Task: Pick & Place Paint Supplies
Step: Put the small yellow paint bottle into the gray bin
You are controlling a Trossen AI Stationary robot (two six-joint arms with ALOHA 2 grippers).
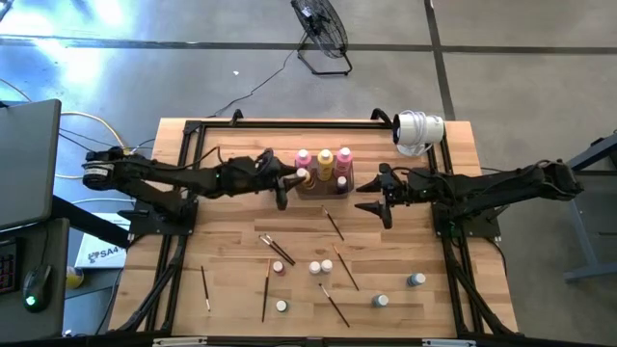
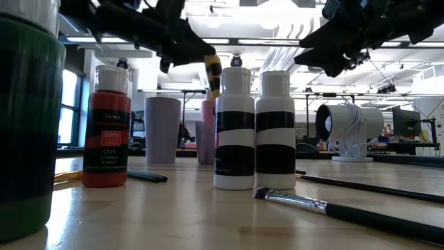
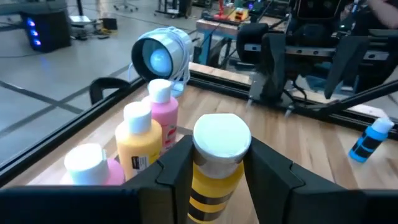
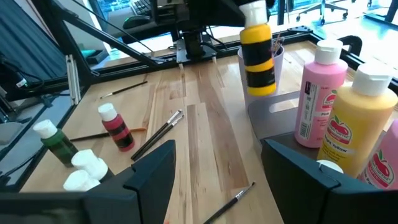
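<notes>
One yellow bottle [image 3: 214, 163] with black stripes is gripped by the left gripper [image 3: 214, 174], above the tray's [image 1: 313, 190] left edge. The right gripper [image 1: 378, 196] hangs open beside the tray's right edge.

Three tall bottles [image 1: 325, 161] in the tray [image 1: 326, 183], seven small bottles [image 1: 314, 267], seven brushes [image 1: 334, 225].

Two arms, matte black, slender jointed links with bulkier rounded housings at the bases. Left end effector [image 3: 214, 180]: two flat, angular black fingers [image 3: 177, 177]. Right end effector [image 4: 214, 180]: matching broad black fingers [image 4: 152, 171].
</notes>
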